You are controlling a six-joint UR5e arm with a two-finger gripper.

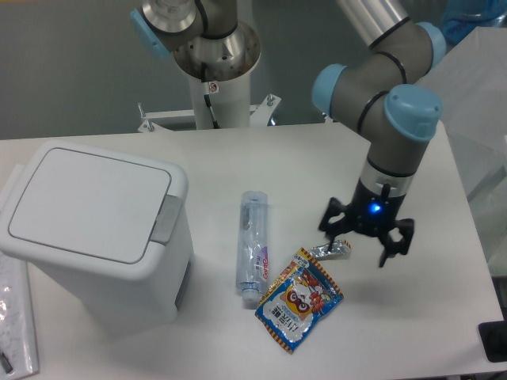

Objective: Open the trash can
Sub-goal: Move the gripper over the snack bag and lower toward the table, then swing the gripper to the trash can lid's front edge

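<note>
The trash can [95,229] is a large white boxy bin at the left of the table. Its flat lid [89,203] is down and closed. A grey push-button tab [166,218] sits on its right edge. My gripper [356,247] hangs over the right half of the table, far to the right of the bin. Its black fingers [327,222] are spread apart and point downward. A small crumpled silver wrapper [333,251] lies on the table under them; the fingers are not closed on it.
A clear plastic bottle [253,245] lies on its side between the bin and the gripper. A colourful snack packet [299,298] lies near the front. A pale sheet or tray [16,313] pokes out at the left edge. The arm's base column [215,79] stands at the back.
</note>
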